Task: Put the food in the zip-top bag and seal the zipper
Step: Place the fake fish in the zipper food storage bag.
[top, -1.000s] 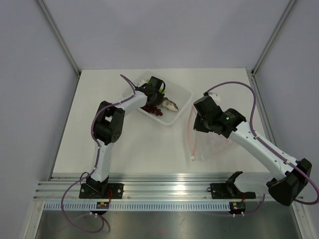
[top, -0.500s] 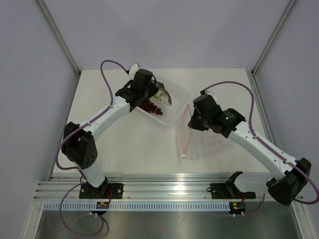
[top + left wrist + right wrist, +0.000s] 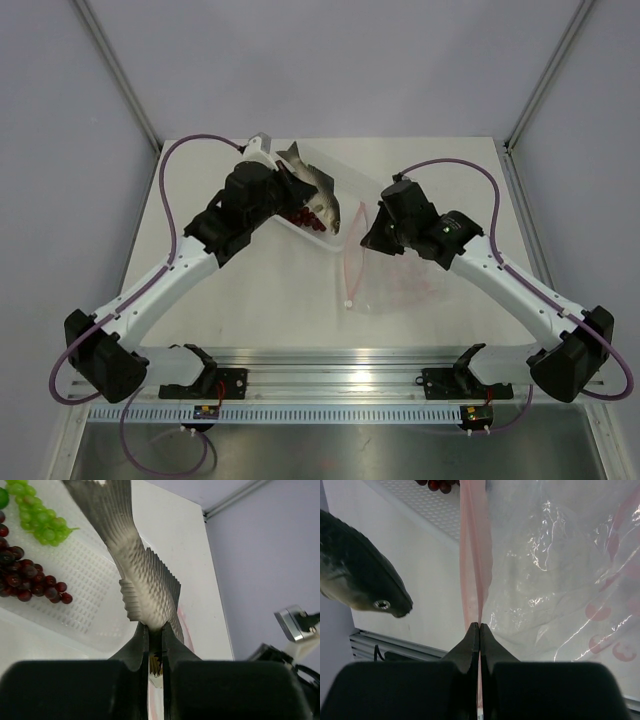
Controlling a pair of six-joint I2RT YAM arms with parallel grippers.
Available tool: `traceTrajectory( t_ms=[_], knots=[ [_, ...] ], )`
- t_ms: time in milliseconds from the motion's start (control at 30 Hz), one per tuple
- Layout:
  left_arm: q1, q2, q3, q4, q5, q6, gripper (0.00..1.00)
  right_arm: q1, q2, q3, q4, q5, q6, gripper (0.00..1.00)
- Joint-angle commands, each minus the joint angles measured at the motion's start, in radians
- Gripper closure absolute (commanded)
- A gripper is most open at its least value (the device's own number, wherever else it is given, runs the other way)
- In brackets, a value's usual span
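Note:
My left gripper (image 3: 296, 192) is shut on the small grey fish (image 3: 318, 196) and holds it in the air over the tray's near edge, tail up, head towards the bag. In the left wrist view the fingers (image 3: 155, 627) clamp the fish's body (image 3: 142, 580). My right gripper (image 3: 368, 238) is shut on the pink zipper strip (image 3: 475, 555) of the clear zip-top bag (image 3: 400, 280) and holds that edge up. The whitish tab (image 3: 347, 303) hangs at the strip's near end. The fish's head (image 3: 360, 580) hangs just left of the strip.
The white tray (image 3: 365, 190) sits behind the bag and holds a dark red grape bunch (image 3: 25, 577) and a light green bunch (image 3: 37, 517). The red grapes also show in the top view (image 3: 305, 218). An aluminium rail runs along the near table edge.
My left arm lifted the fish out of the tray and swung it towards the bag. My right gripper drew the bag's pink edge leftwards and up; the tab moved left.

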Motion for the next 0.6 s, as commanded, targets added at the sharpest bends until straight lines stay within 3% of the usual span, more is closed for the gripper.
traceTrajectory(
  t_ms=[0,200,433,567],
  knots=[
    [-0.028,-0.052,-0.052,0.059,0.061,0.004,1.00,-0.007,0.001,0.051,0.065,-0.033,0.038,1.00],
    [-0.079,-0.085,-0.114,0.080,0.015,-0.025,1.00,-0.007,0.015,0.065,0.102,-0.055,0.078,1.00],
    [-0.185,-0.096,-0.115,0.069,-0.184,-0.004,1.00,-0.007,0.027,0.062,0.194,-0.084,0.162,1.00],
    [-0.223,-0.082,-0.123,0.088,-0.206,0.022,1.00,-0.007,0.046,0.062,0.242,-0.138,0.208,1.00]
  ],
)
